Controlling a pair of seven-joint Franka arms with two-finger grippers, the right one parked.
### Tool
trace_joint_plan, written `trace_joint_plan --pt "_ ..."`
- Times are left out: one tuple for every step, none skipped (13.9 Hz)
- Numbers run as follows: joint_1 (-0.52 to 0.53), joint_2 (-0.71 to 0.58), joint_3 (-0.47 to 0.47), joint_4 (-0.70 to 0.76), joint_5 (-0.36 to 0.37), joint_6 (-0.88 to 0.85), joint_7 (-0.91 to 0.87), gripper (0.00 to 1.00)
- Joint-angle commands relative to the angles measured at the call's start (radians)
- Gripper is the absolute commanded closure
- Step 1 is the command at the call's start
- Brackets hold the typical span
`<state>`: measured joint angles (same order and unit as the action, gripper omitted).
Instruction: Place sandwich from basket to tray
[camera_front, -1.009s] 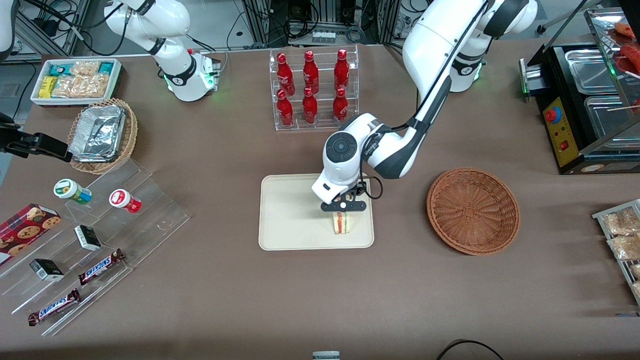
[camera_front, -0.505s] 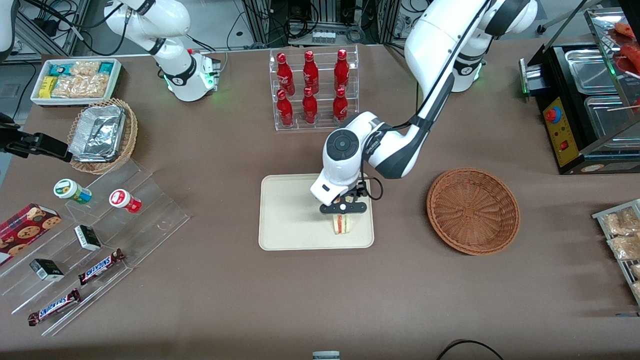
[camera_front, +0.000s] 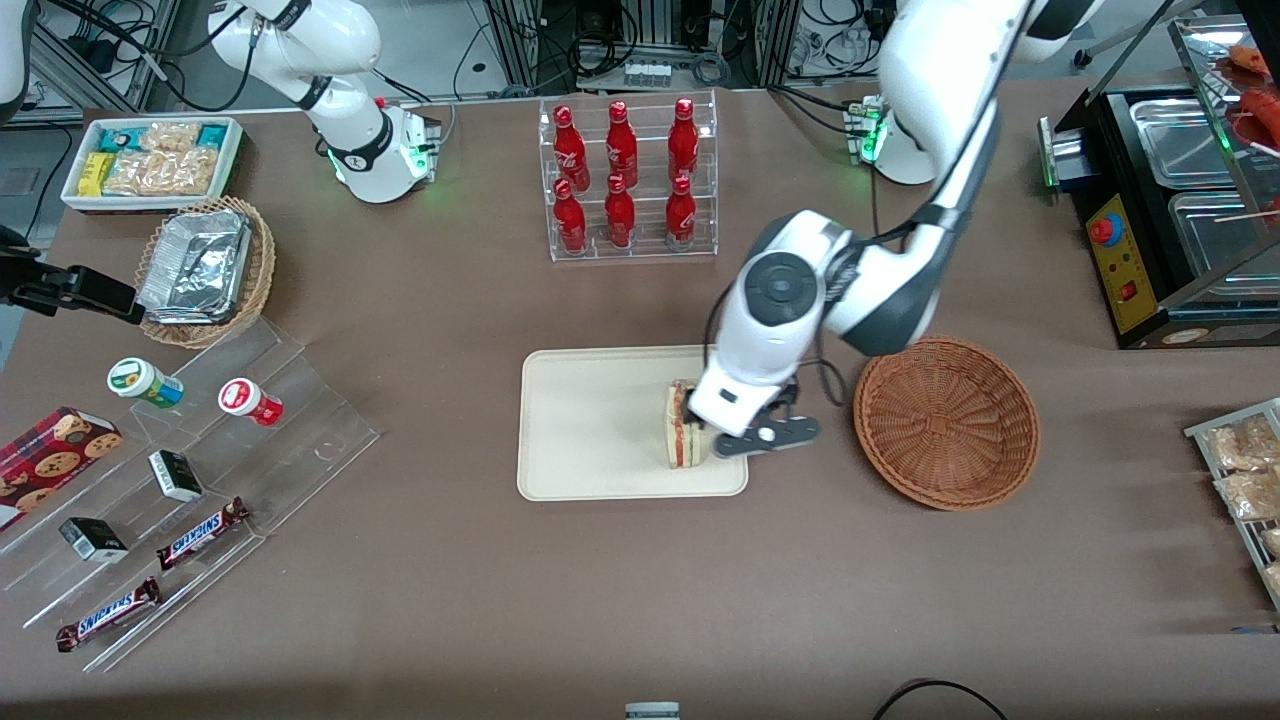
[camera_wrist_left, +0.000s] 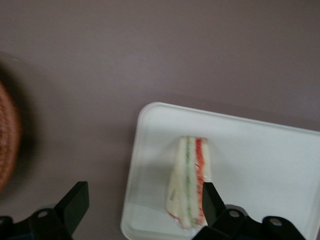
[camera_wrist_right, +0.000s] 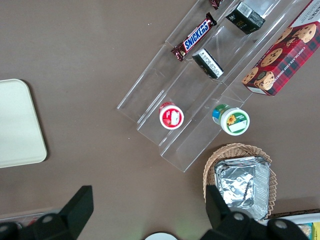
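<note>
The sandwich (camera_front: 683, 425) stands on the tray (camera_front: 590, 420), near the edge facing the basket (camera_front: 946, 420). The gripper (camera_front: 765, 437) hangs above that edge, fingers spread, holding nothing. Best retreat straight up, clear of the bread. Half a second ago it straddled the sandwich.

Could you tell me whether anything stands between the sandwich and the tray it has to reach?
Nothing visible does: the sandwich already rests on the tray, and the open pincer hovers beside it above the tray's edge, toward the basket.
</note>
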<state>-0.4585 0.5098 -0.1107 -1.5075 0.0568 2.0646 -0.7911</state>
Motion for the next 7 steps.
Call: trace_joint_plan --pt "0.105 -0.054 -0.007 -0.023 -0.023 -0.072 0.119 0.00" --pt "0.144 -0.069 -0.007 -0.026 -0.038 -0.102 0.160 0.00" --pt "0.174 -0.085 -0.007 -0.031 -0.046 -0.119 0.196 0.00" --pt "0.222 -0.103 -0.007 -0.042 -0.048 -0.127 0.240 0.00" --pt "0.263 -0.126 -0.009 -0.062 -0.052 -0.135 0.295 0.00" --pt "0.300 -0.152 -0.007 -0.077 -0.078 -0.158 0.353 0.00" --pt "0.338 -0.171 -0.007 -0.080 -0.092 -0.194 0.415 0.00"
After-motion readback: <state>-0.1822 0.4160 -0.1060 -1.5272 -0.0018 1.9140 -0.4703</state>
